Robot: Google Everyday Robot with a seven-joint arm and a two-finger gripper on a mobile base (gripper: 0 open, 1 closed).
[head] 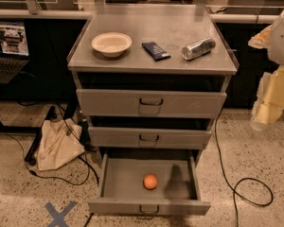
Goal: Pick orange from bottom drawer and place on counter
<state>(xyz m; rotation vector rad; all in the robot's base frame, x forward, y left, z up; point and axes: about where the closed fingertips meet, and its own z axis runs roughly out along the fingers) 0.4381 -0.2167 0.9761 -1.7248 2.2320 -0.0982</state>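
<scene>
1 orange [150,181]; end effector [266,111] far rt

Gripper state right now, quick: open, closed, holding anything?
Gripper: open, holding nothing. It is at the right, beside the cabinet, well away from the orange, which lies in the open bottom drawer.
</scene>
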